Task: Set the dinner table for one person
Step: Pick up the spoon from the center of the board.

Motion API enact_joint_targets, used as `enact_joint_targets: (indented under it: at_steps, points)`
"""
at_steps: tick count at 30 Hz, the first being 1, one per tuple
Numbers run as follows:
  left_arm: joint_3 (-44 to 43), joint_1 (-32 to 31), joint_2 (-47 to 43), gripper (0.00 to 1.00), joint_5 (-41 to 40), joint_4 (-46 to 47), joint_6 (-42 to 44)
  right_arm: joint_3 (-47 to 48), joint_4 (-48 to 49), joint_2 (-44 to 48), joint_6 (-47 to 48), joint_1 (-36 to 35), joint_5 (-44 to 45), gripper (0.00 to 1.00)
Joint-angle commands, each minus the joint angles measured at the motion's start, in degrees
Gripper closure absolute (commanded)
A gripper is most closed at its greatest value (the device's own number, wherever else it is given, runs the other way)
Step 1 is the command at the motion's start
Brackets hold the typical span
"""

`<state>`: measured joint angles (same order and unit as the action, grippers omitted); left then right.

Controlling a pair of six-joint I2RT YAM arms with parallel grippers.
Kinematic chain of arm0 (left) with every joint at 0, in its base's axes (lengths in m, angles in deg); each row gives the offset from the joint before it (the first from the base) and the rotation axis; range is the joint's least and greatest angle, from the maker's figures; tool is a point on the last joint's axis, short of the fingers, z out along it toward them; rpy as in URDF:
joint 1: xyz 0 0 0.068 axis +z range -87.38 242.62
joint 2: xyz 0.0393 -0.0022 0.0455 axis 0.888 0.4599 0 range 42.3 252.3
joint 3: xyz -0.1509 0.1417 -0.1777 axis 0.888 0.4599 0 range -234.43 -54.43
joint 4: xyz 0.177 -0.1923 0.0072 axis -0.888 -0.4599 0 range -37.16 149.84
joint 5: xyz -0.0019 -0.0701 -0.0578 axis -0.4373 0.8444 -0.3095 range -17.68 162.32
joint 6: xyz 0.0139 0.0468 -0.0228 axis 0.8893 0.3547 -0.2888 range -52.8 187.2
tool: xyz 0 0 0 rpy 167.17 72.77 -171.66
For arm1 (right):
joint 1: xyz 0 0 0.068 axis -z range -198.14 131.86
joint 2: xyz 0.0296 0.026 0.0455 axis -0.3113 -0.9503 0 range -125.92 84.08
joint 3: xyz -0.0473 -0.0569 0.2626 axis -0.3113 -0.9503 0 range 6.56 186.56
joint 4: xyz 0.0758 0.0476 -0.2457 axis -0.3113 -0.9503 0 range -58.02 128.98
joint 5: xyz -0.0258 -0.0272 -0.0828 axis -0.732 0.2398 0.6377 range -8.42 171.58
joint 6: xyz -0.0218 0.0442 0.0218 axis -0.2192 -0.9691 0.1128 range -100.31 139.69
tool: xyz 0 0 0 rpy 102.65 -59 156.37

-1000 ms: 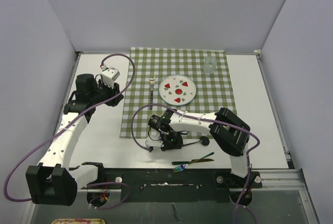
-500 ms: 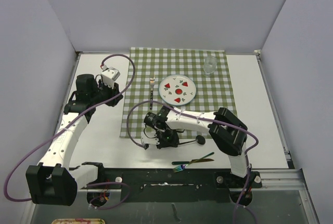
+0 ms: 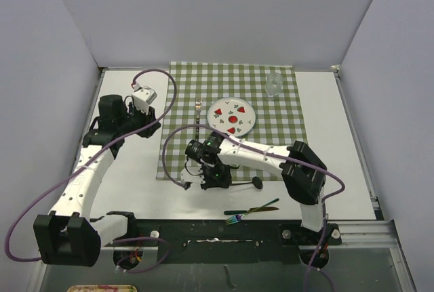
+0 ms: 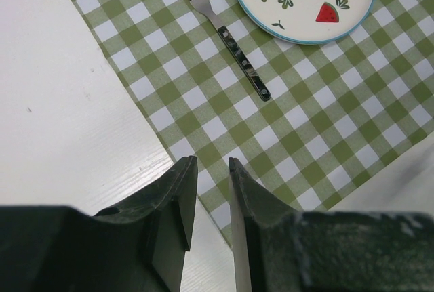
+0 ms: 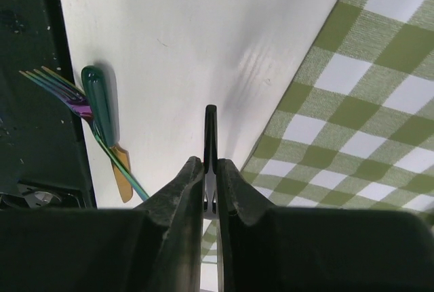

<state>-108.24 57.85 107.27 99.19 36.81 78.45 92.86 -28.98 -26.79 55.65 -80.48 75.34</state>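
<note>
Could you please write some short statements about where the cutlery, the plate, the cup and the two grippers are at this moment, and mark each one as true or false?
1. The dark-handled fork lies on the checked cloth, left of the plate. True.
2. The right gripper is empty. False: it is shut on the thin handle of a black spoon.
3. The clear cup stands on the plate. False: it stands on the cloth near its far right corner, apart from the plate.
4. The left gripper holds nothing. True: its jaws stand slightly apart above the cloth's edge.
5. The rainbow-tined fork lies on the cloth. False: it lies on the bare dinner table near the front edge, beside a green-handled utensil.
</note>
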Motion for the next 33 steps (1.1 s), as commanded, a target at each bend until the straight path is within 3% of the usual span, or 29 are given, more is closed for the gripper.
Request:
enact_joint_targets:
  at_steps: [1,14,21,27,33]
  points:
    - [-3.9,0.2,0.8,0.76,1.5,0.0,0.6,3.3,-2.7,6.4,-0.4,0.5,0.3,1.00]
    - [-7.9,0.3,3.8,0.76,1.1,-1.8,0.5,5.4,2.3,16.4,0.0,11.5,4.7,1.00]
    - [-7.1,0.3,3.0,0.76,-1.2,0.5,0.0,-2.0,20.4,26.4,-2.6,20.9,6.3,1.00]
    - [-5.9,0.4,2.9,0.76,-5.6,4.1,-1.2,-6.6,35.2,30.0,-11.9,31.1,4.2,1.00]
    - [-4.8,0.6,4.4,0.76,-5.4,6.6,-2.3,-10.0,45.6,30.3,-22.0,36.6,2.3,1.00]
